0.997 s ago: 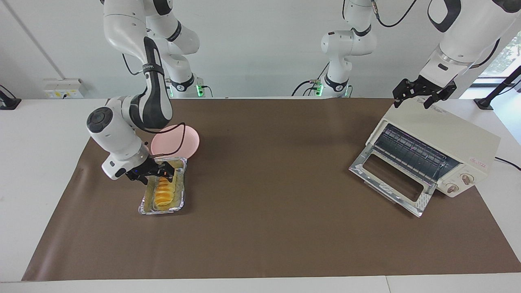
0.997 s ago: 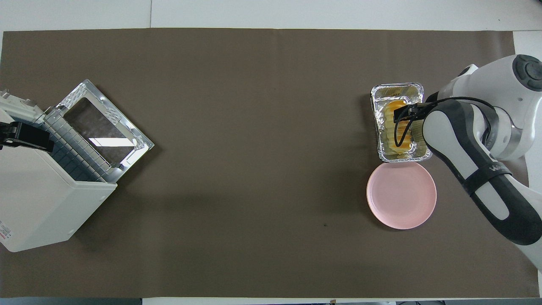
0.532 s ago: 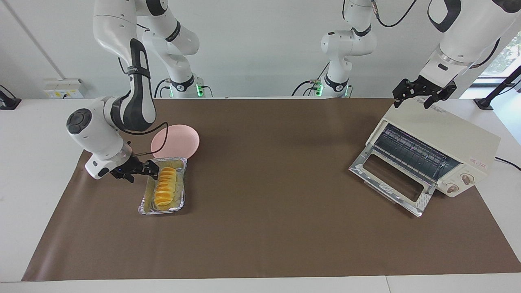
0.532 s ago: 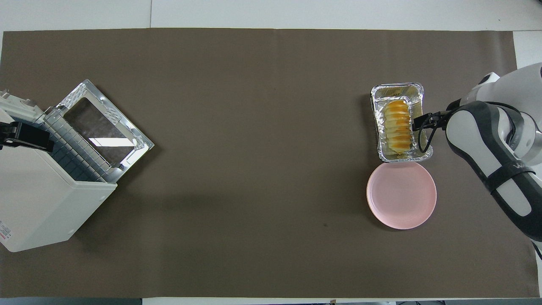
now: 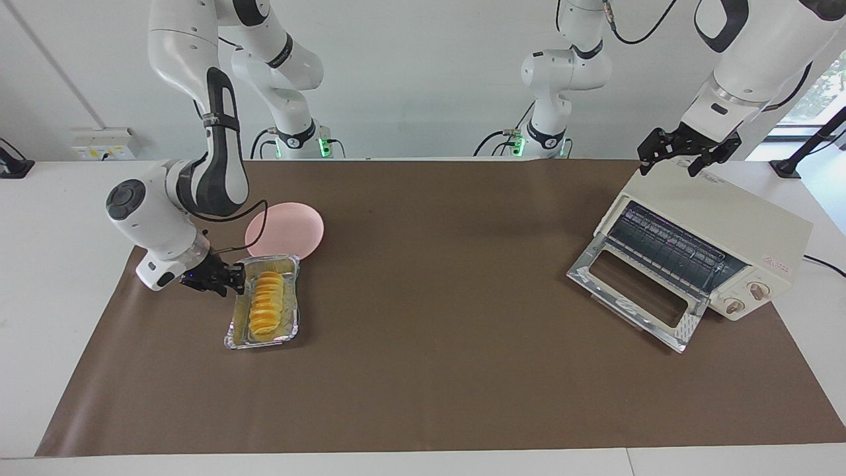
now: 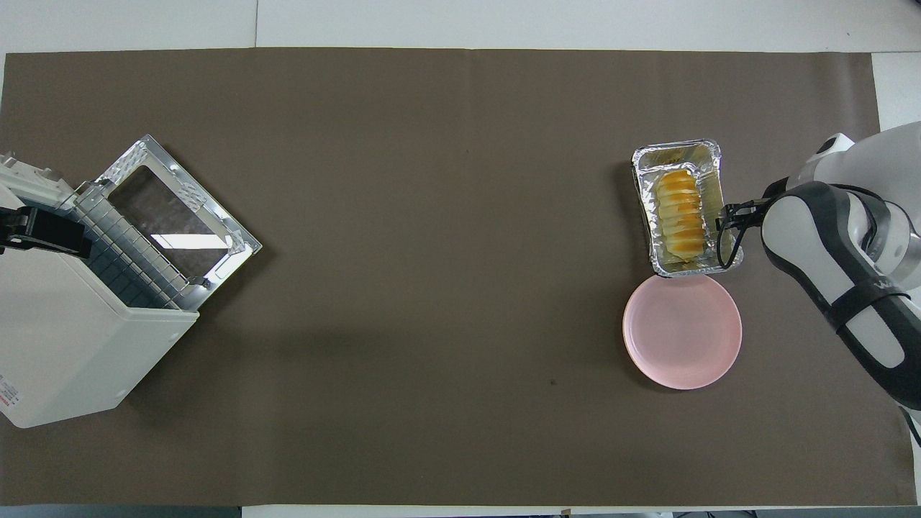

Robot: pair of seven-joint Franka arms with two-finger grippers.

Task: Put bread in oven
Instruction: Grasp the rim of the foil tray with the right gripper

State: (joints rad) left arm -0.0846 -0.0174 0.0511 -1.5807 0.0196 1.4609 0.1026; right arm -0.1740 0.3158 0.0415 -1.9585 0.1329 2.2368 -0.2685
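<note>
The oven (image 5: 700, 248) stands at the left arm's end of the table with its glass door dropped open, and the left gripper (image 5: 687, 153) waits over its top with the fingers spread and holding nothing. Well apart from the oven, at the right arm's end, the bread (image 5: 265, 303) lies in a foil tray (image 5: 232, 330) just beside a pink plate (image 5: 291, 228). The right gripper (image 5: 232, 280) is at the tray's side rim; I cannot tell if its fingers grasp the rim.
</note>
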